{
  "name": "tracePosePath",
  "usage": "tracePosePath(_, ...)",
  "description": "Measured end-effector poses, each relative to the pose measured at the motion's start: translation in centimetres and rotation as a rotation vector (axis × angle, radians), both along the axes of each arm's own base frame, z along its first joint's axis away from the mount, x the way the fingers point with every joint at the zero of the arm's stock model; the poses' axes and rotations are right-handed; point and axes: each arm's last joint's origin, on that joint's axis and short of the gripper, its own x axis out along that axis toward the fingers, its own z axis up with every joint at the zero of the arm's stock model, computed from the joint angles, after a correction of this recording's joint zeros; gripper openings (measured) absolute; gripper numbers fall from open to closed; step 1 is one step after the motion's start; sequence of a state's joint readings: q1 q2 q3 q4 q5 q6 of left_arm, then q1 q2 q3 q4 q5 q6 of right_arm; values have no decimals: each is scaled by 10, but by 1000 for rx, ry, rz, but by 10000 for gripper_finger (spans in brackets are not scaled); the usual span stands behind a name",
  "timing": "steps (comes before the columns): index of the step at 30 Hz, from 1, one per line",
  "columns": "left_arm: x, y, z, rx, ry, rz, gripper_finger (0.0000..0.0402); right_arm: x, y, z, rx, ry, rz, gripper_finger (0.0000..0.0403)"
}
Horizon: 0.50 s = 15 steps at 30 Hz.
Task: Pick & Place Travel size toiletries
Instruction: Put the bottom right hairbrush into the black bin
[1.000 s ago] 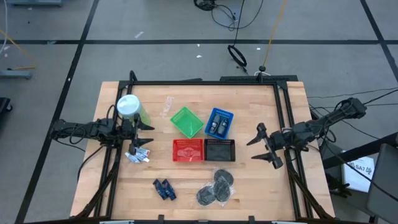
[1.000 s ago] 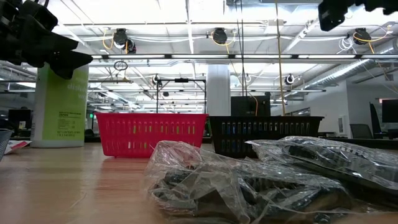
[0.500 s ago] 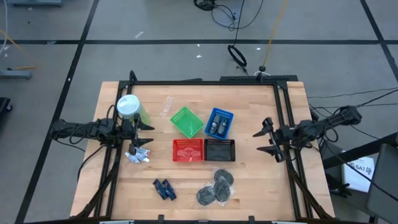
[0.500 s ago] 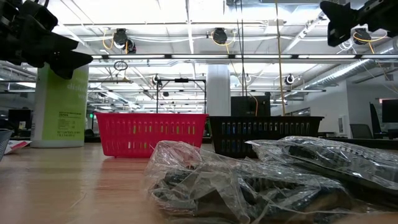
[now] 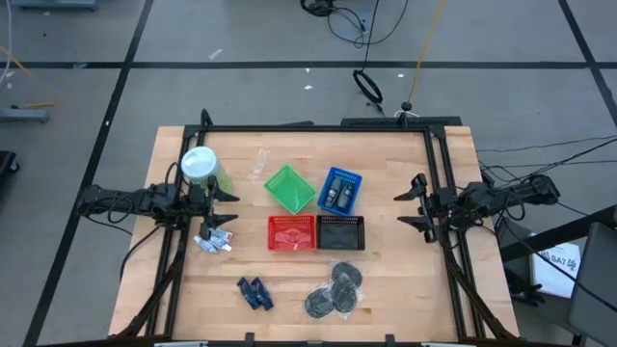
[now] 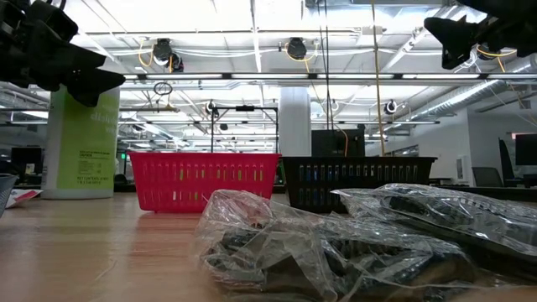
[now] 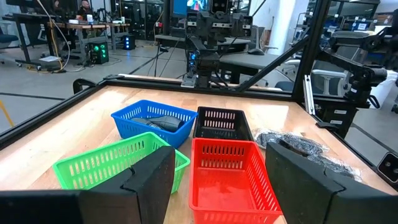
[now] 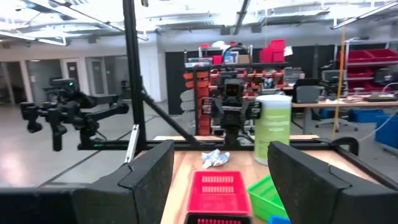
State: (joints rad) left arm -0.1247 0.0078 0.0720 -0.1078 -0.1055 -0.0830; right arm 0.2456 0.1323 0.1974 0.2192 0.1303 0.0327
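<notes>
A: Clear plastic wraps the grey packets [image 5: 335,292], which lie in a loose heap at the desk's near edge, just in front of the black basket [image 5: 341,232]. They look like stock waiting to be sorted.

B: And the other toiletries?

A: The dark blue pieces [image 5: 254,292] sit left of the packets, well apart from them. The whitish tubes [image 5: 216,239] lie by the left gripper [image 5: 225,207]. Some dark items already rest in the blue basket [image 5: 338,190], so the four baskets probably take one kind each.

B: Is either arm carrying anything?

A: No. The left gripper is spread and empty, hanging over the desk between the green container [image 5: 203,169] and the tubes, likely staged for those. The right gripper [image 5: 415,206] is also spread and empty, raised at the desk's [image 5: 405,289] right side, well off from every item.
</notes>
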Motion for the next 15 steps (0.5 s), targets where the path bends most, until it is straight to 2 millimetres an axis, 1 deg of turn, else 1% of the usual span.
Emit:
tracePosePath(4,0,0,0,0,0,0,248,-5,-4,-1,0,1,-28,236)
tracePosePath(10,0,0,0,0,0,0,248,-11,-7,-2,7,-8,-42,210)
tracePosePath(15,0,0,0,0,0,0,248,-11,-7,-3,-7,-1,-48,195)
